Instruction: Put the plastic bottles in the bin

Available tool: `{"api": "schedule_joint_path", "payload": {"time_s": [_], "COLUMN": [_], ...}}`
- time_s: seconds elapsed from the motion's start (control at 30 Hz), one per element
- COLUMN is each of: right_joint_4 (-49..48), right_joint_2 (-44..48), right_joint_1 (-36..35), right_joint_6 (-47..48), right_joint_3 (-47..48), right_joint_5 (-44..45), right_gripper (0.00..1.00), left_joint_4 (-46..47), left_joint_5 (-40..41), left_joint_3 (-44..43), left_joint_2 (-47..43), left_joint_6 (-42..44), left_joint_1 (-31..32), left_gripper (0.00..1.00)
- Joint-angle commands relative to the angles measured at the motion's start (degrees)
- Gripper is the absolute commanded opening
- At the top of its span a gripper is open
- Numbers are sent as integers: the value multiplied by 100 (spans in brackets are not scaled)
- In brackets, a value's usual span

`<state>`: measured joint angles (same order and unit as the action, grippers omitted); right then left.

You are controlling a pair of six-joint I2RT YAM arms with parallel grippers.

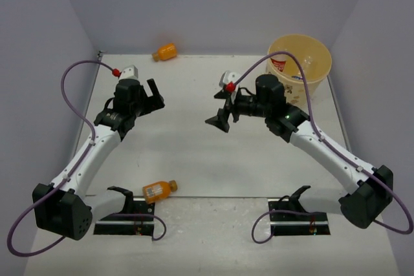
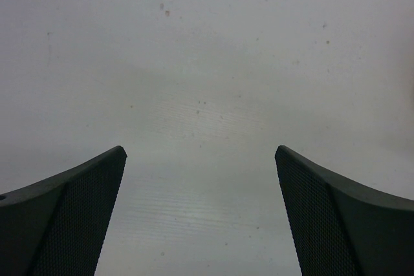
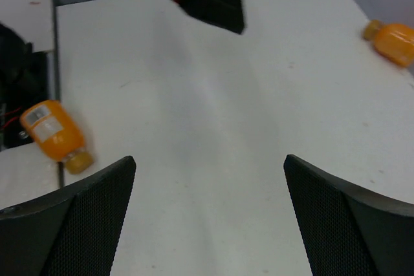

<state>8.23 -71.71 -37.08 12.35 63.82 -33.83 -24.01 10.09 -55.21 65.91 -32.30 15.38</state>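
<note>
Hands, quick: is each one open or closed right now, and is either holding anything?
Left hand: open, holding nothing.
Right hand: open, holding nothing.

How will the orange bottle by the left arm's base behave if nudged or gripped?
The orange bottle lies on its side and is round-bodied, so a sideways nudge would probably roll it. If the orange colour is liquid inside, it is likely heavy for its size. Smooth plastic may slip.

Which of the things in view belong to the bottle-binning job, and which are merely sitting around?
Job:
- orange bottle at the far edge
- orange bottle by the left base
- pale-yellow bin

Sitting around:
- black stands at the near edge
</note>
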Motion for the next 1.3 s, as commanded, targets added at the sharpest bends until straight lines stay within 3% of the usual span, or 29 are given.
{"api": "schedule_joint_path", "payload": {"time_s": [0.0,0.17,0.43,0.77,1.07,1.2,1.27], "right_joint_4": [-701,-308,203,-181,-302,-620,-806], "right_joint_2": [-273,-1623,-3433,-4342,-4624,-4477,-4319], "right_joint_1": [-1020,-2379,-3683,-3874,-3888,-3904,-3895], "right_joint_6": [711,1233,1971,1802,1777,1716,1692], "right_joint_3": [-315,208,1317,1687,1554,1305,1162], "right_joint_5": [-397,0,940,951,918,1083,1136], "right_gripper": [99,99,99,99,98,89,77], "left_joint_4": [-122,-156,-271,-206,-190,-131,-130], "left_joint_5": [460,561,676,585,625,617,607], "left_joint_3": [-385,-421,-394,-290,-341,-332,-351], "left_joint_2": [226,291,238,221,201,194,193], "left_joint_6": [-224,-236,-152,-110,-74,-57,-66], "left_joint_1": [-61,-96,-105,-114,-114,-114,-114], "left_gripper": [100,100,100,100,100,100,100]}}
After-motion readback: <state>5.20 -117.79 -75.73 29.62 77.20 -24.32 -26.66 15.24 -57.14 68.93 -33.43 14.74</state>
